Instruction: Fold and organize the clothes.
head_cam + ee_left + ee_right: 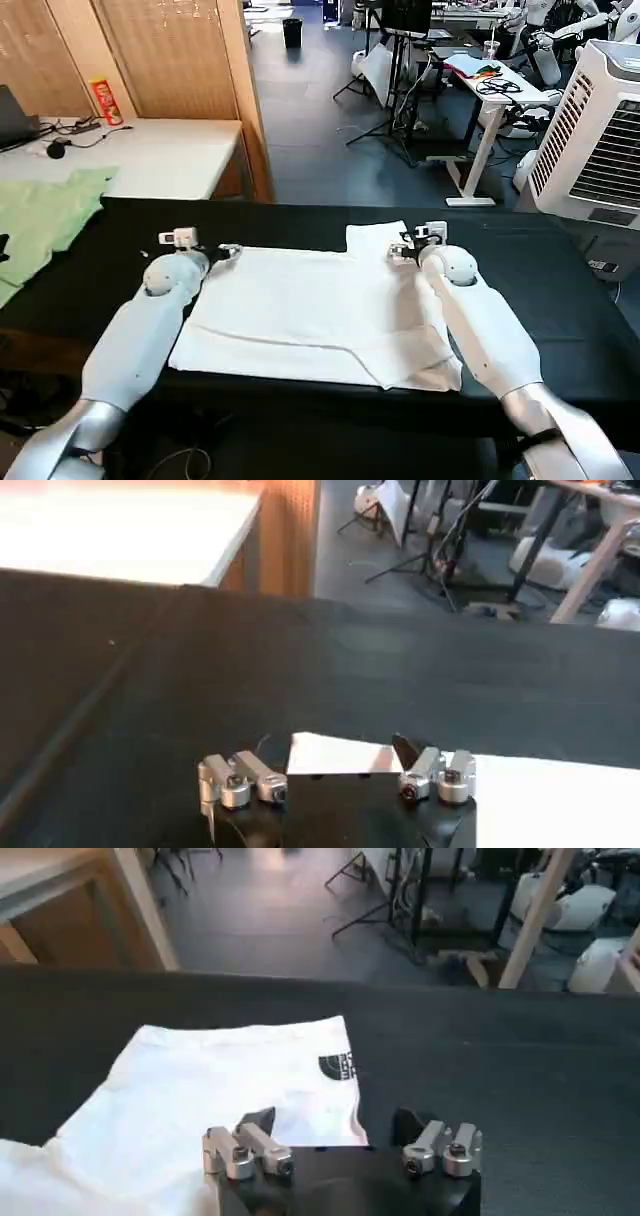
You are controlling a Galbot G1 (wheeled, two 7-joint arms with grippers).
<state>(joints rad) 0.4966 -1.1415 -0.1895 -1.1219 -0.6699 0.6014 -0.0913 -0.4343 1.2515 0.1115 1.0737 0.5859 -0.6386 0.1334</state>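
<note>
The clothes are one white T-shirt (pixel 310 310), lying flat and partly folded on the black table (pixel 560 280), with a sleeve sticking out at the far edge (pixel 375 238). My left gripper (pixel 222 251) hovers at the shirt's far left corner. It is open, and in the left wrist view that white corner (pixel 330 755) lies between its spread fingers (pixel 412 752). My right gripper (pixel 402 247) is at the far right by the sleeve, also open. In the right wrist view the sleeve hem (pixel 300 1118), which carries a small black print (pixel 338 1066), lies by one finger (pixel 258 1120).
A pale green garment (pixel 40 215) lies at the table's left end. Behind it stands a white table (pixel 150 150) with a red can (pixel 105 100) and cables. A white cooling unit (pixel 600 130) stands at the right. Bare black tabletop lies to the shirt's right and far side.
</note>
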